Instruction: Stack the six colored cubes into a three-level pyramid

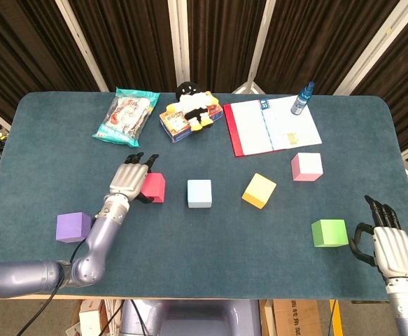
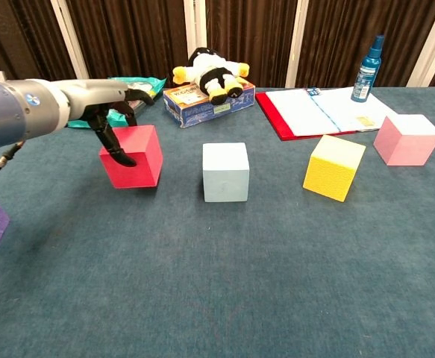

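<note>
1. The table (image 1: 43, 147) is big and covered in dark blue-green cloth. Behind it hang dark curtains (image 1: 134, 42) with white strips between them.
2. An open book with a red cover (image 1: 270, 126) lies flat at the far side, right of the middle.
3. A shiny snack bag (image 1: 127, 116) lies at the far left. I cannot see what is inside.
4. A small flat box (image 1: 179, 126) sits at the far middle, and a black, white and yellow soft toy (image 1: 192, 103) lies on top of it.
5. A blue spray bottle (image 1: 302, 98) stands upright at the far edge of the open book.
6. The left hand (image 1: 129, 180) curls over the top and left side of the red cube (image 1: 154, 187) and grips it. The red cube is held just above the table, just left of the pale blue cube (image 1: 199, 193), with a gap between them.
7. The right hand (image 1: 387, 241) rests at the near right edge, holding nothing, fingers a little apart and bent.
8. The yellow cube (image 1: 259, 190) sits turned at an angle, right of the pale blue one.
9. The pink cube (image 1: 306, 166) is further right and further away.
10. The green cube (image 1: 329, 232) is near the right hand, not touching it.
11. The purple cube (image 1: 73, 227) sits alone at the near left.
</note>
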Tool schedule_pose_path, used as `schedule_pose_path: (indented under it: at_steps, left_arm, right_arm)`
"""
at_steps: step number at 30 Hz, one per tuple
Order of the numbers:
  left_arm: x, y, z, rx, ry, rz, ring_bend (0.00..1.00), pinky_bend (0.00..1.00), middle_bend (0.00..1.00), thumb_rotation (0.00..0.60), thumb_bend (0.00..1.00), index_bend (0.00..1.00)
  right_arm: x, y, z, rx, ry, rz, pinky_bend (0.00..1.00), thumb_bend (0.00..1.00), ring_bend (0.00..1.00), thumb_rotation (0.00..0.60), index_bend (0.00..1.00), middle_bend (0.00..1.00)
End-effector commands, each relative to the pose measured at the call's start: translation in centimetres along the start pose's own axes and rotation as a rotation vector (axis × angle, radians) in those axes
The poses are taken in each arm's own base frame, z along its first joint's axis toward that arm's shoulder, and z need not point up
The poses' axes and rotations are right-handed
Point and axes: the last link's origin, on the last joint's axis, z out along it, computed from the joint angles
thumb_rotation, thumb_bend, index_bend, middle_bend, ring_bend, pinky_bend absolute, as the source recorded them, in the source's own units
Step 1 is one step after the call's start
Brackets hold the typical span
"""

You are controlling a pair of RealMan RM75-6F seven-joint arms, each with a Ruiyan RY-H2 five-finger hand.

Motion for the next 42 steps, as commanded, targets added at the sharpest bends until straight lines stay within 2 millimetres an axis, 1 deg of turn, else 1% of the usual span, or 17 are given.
schedule_pose_path:
  at_steps: [1, 8, 13, 17, 31, 42]
  left_arm:
    - [-0.1, 1.2, 0.5, -0.001, -0.003, -0.008, 0.03, 0.03, 0.38, 0.600, 0.26, 0.00]
    - [-0.7, 3.6, 1.3, -0.005, -0.019, -0.026, 0.03, 0.03, 0.38, 0.600, 0.26, 0.00]
    - [-1.2, 4.6, 1.5, -0.007, -0.030, -0.018, 0.03, 0.03, 0.38, 0.600, 0.26, 0.00]
    - [-1.7, 4.9, 1.5, -0.003, -0.040, -0.006, 0.03, 0.03, 0.38, 0.600, 0.26, 0.00]
    - [-2.2, 5.8, 1.7, -0.009, -0.054, -0.011, 0.03, 0.03, 0.38, 0.600, 0.26, 0.00]
    - [-2.2, 6.4, 1.8, -0.011, -0.041, -0.013, 0.03, 0.03, 0.38, 0.600, 0.26, 0.00]
  right_arm:
    - [0.0, 0.0, 0.1, -0.001, -0.004, 0.003, 0.00, 0.39, 0.00, 0.600, 0.00, 0.00]
    - [-0.2, -0.1, 0.1, -0.001, -0.019, 0.017, 0.00, 0.39, 0.00, 0.600, 0.00, 0.00]
    - [-0.1, 0.0, 0.1, -0.008, -0.027, 0.038, 0.00, 0.39, 0.00, 0.600, 0.00, 0.00]
    - [0.0, -0.1, 0.1, -0.005, -0.031, 0.044, 0.00, 0.39, 0.00, 0.600, 0.00, 0.00]
    - [0.0, 0.0, 0.1, -0.011, -0.037, 0.055, 0.00, 0.39, 0.00, 0.600, 0.00, 0.00]
    - [0.0, 0.0, 0.1, -0.012, -0.041, 0.062, 0.00, 0.39, 0.00, 0.600, 0.00, 0.00]
